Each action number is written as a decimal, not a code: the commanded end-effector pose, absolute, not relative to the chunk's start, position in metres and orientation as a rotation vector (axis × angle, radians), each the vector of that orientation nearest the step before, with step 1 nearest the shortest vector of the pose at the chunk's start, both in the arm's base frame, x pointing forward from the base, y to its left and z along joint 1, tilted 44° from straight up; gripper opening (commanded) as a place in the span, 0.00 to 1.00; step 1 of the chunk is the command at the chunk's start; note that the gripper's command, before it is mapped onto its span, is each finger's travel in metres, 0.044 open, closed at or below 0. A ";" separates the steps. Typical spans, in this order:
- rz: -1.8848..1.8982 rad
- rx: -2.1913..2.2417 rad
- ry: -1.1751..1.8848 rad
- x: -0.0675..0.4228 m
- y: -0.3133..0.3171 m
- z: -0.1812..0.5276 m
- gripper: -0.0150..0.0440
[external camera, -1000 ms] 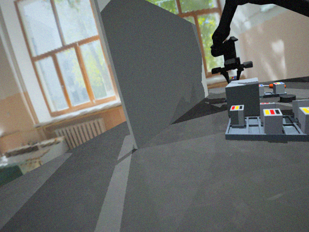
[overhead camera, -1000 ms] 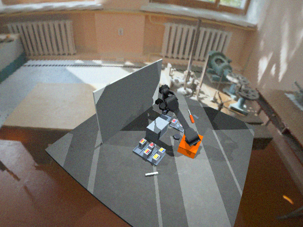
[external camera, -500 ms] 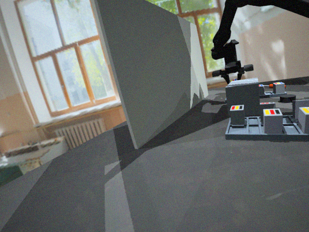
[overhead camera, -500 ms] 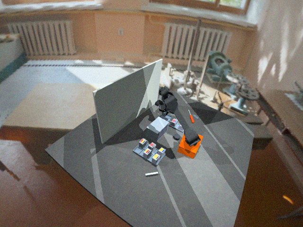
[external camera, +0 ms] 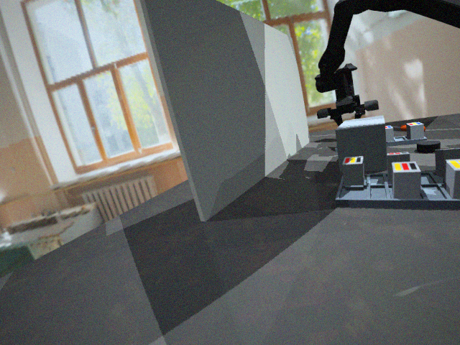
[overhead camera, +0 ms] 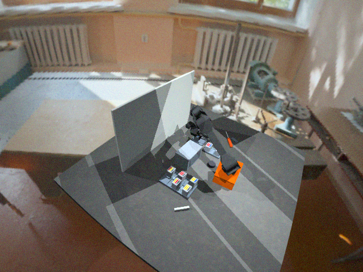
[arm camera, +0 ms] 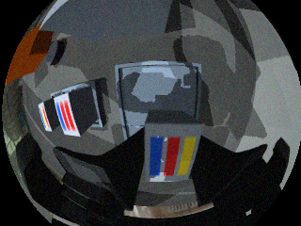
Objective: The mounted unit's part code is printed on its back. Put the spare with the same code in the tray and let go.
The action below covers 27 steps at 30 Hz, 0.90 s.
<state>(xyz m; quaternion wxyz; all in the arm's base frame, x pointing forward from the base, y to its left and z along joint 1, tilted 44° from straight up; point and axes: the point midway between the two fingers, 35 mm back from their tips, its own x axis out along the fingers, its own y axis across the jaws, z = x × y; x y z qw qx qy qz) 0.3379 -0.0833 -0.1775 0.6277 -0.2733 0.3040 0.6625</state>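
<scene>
My gripper is shut on a grey spare block whose face shows blue, red and yellow stripes. In the wrist view the block overlaps the near edge of the square grey tray; its exact height above the tray cannot be told. In the exterior view the fingertips and held block are hidden behind a large grey box. I cannot tell whether that box is the mounted unit, and no code on a back shows. Several striped spares stand in the front rack. Two more spares stand in a smaller rack.
A tall pale panel stands beside the work area. A black disc lies near the smaller rack. The arm's base is on an orange box. An orange-handled screwdriver and a white bar lie on the table.
</scene>
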 end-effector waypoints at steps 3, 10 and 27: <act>1.519 -0.611 0.698 0.334 -0.077 -0.182 0.25; 1.519 -0.611 0.698 0.332 -0.072 -0.186 0.25; 1.521 -0.624 0.695 0.334 -0.073 -0.186 0.79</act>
